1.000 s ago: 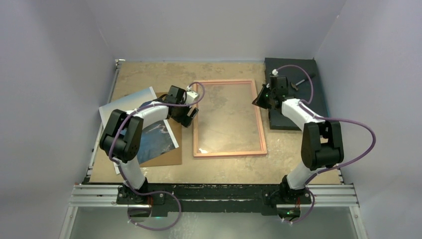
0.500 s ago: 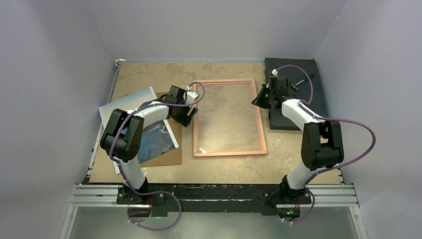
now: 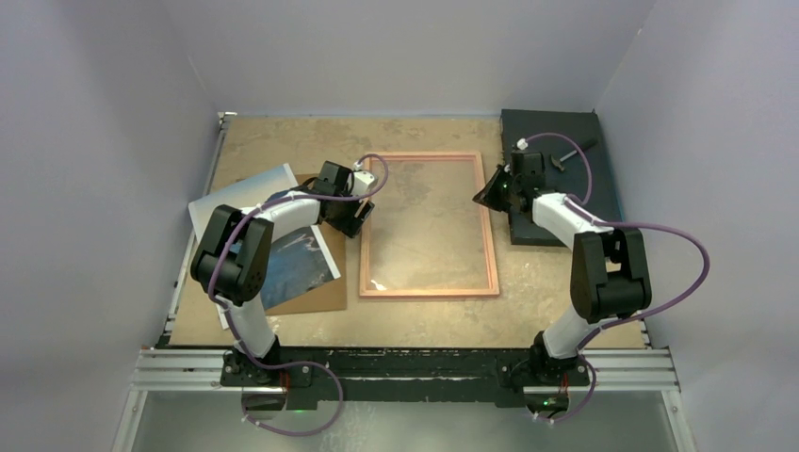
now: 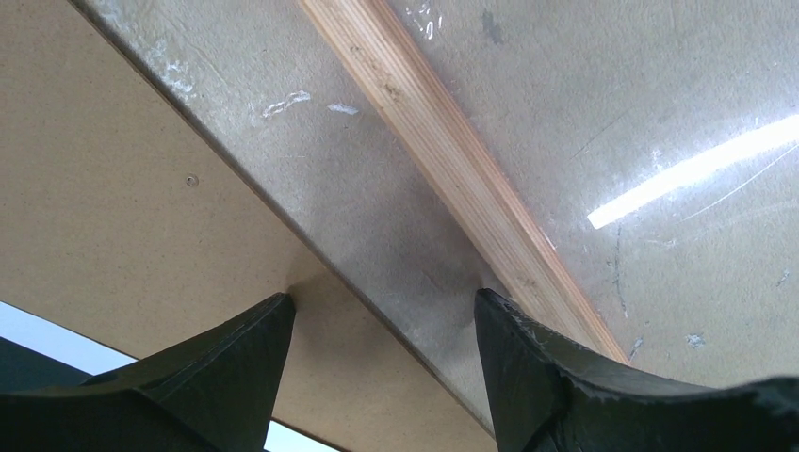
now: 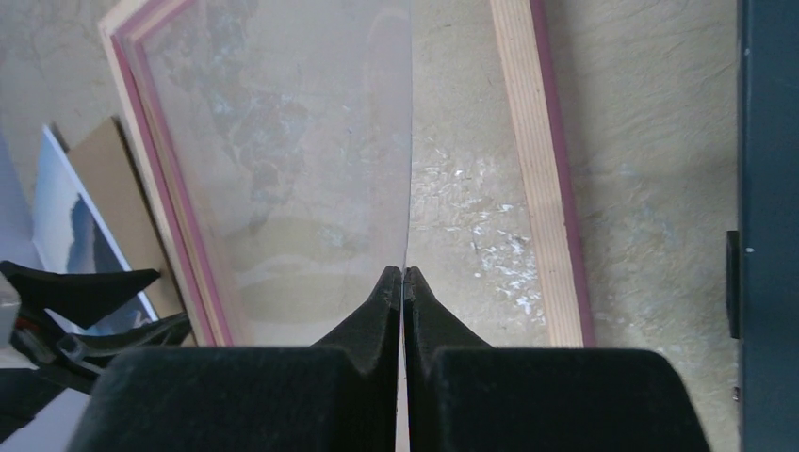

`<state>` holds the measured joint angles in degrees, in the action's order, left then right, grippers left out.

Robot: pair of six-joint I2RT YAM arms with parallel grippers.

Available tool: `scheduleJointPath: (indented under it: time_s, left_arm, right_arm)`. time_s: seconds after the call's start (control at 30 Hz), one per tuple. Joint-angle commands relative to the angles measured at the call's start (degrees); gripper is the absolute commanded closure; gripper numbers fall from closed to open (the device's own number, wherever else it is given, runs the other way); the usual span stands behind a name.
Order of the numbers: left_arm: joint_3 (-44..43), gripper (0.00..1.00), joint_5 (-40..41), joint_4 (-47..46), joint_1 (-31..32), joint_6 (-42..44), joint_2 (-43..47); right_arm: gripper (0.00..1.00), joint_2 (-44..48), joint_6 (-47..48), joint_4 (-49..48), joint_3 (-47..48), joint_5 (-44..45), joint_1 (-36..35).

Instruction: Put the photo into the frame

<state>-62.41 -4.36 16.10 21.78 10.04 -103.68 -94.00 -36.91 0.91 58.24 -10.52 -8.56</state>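
Observation:
The frame (image 3: 429, 292) lies flat mid-table, pale wood side up. Its clear pane (image 5: 301, 141) stands raised along its right edge, inside the right rim (image 5: 532, 169). My right gripper (image 5: 403, 273) is shut on that thin pane edge, seen at the frame's right side (image 3: 488, 195). The photo (image 3: 297, 264), dark blue with a white border, rests on a brown backing board (image 3: 320, 294) to the left. My left gripper (image 3: 350, 218) sits open beside the frame's left rim (image 4: 443, 141). One of its fingers is over the board (image 4: 141, 188) and the other touches the rim; the left gripper (image 4: 382, 301) holds nothing.
A black pad (image 3: 565, 132) with a small dark tool (image 3: 565, 155) lies at the back right, close behind my right arm. Grey walls enclose the table on three sides. The metal rail (image 3: 405, 367) with both arm bases runs along the near edge.
The frame has slid a little to the left and squared up. My right gripper moved only very slightly left with the pane edge. My left gripper's jaws have narrowed somewhat.

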Motion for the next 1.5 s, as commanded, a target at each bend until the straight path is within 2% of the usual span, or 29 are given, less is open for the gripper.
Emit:
scheduleJointPath:
  time_s: [0.0,0.17,0.37,0.63,0.93,1.47]
  left_arm:
    - [0.24,0.32,-2.82,-0.50,0.12,0.31,-1.05]
    - [0.35,0.33,-3.19,-0.16,0.10,0.66,-0.73]
    - [0.21,0.34,-4.06,0.18,0.10,0.40,-0.24]
    - [1.03,0.35,-4.52,0.48,0.10,0.47,0.60]
    - [1.54,0.42,-7.28,1.20,0.00,-1.21,2.19]
    - [2.92,0.48,-12.23,0.21,-4.43,-2.67,3.83]
  right_arm:
    - [1.00,2.88,-6.18,-2.25,0.86,-4.25,-0.20]
    - [1.00,5.28,-9.00,-2.07,2.66,-6.43,-0.54]
    - [1.00,9.25,-13.28,-5.10,-0.65,-7.16,-2.09]
    - [1.00,9.86,-15.85,-6.98,-2.36,-6.73,-3.96]
    - [1.00,11.27,-18.40,-8.03,-0.21,-8.21,-6.02]
    - [1.00,13.84,-20.14,-10.15,-1.80,-8.45,-6.39]
